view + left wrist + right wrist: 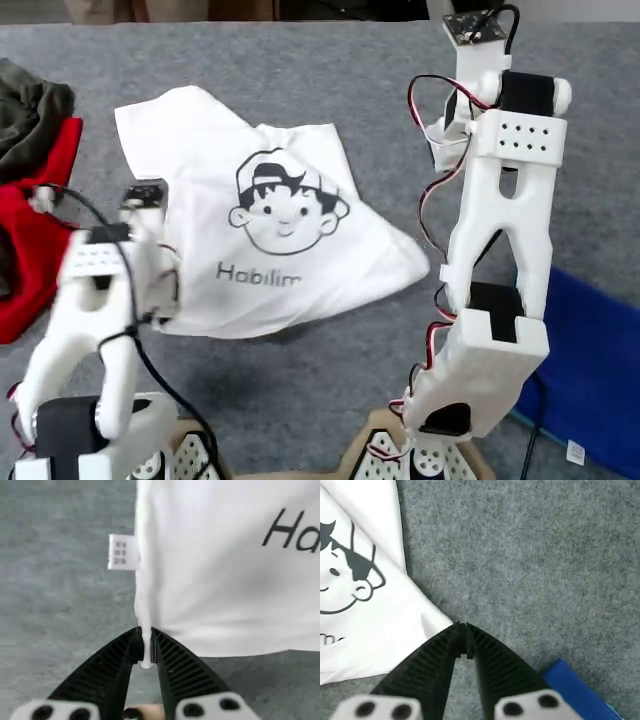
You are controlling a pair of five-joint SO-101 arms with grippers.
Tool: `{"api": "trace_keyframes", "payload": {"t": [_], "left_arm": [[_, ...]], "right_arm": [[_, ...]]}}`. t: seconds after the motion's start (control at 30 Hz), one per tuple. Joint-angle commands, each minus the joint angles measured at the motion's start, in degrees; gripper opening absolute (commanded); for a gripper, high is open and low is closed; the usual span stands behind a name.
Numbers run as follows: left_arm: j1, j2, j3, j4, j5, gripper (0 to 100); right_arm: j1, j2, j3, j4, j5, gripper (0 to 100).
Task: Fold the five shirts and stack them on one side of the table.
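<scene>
A white shirt (280,240) with a cartoon face and lettering lies spread in the middle of the grey table. My left gripper (145,647) is shut on a fold of its near left edge (162,290), and white cloth shows between the fingers. A small label (122,551) sticks out of that edge. My right gripper (465,640) is shut, its tips just beside the white shirt's (365,605) right corner, with no cloth seen between them. The right arm (500,200) rises tall over that corner.
A red shirt (35,250) and a dark olive shirt (30,115) lie bunched at the left edge. A blue shirt (580,370) lies at the near right and also shows as a blue shirt corner (575,685). Bare grey felt (330,80) stretches behind the white shirt.
</scene>
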Motion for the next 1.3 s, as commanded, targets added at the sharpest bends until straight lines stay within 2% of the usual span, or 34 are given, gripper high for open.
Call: {"api": "trace_keyframes", "payload": {"t": [0.0,0.1,0.2,0.37,0.43,0.57,0.7,0.83,1.07,1.2,1.27], "left_arm": [[-11.43,-1.27,-7.91,7.3,-12.22,2],[-19.69,-1.27,-12.22,11.08,-21.89,2],[-26.37,-1.27,-15.03,12.75,-30.15,2],[-34.73,-1.27,-18.46,12.57,-36.4,2],[-36.66,-1.27,-19.6,12.48,-36.92,2],[-38.59,-1.27,-20.22,11.87,-36.48,2],[-39.38,-1.19,-18.46,8.88,-34.2,2],[-39.38,-1.19,-16.7,8.09,-33.49,2],[-39.38,-1.19,-16.26,8.44,-33.49,2],[-39.38,-1.19,-16.26,8.26,-31.3,2],[-39.21,-1.19,-15.91,8.09,-31.03,2]], "right_arm": [[-2.51,-0.13,-1.89,-0.09,5.19,0.5],[-6.37,-0.13,-2.07,-0.7,14.59,0.5],[-11.03,0.31,-1.54,-7.21,22.07,0.5],[-19.74,7.25,-1.98,-21.19,24.0,1.3],[-22.2,12.18,-2.42,-25.49,22.68,6.2],[-24.48,22.9,-10.15,-28.92,13.8,17.2],[-27.21,33.54,-22.29,-26.29,11.25,18.2],[-29.67,43.38,-33.19,-20.48,11.43,18.1],[-28.53,55.43,-47.34,-10.99,11.08,17.5],[-28.35,57.54,-50.24,-7.74,11.08,0.6],[-27.91,57.71,-50.24,-6.24,11.08,1.8]]}}
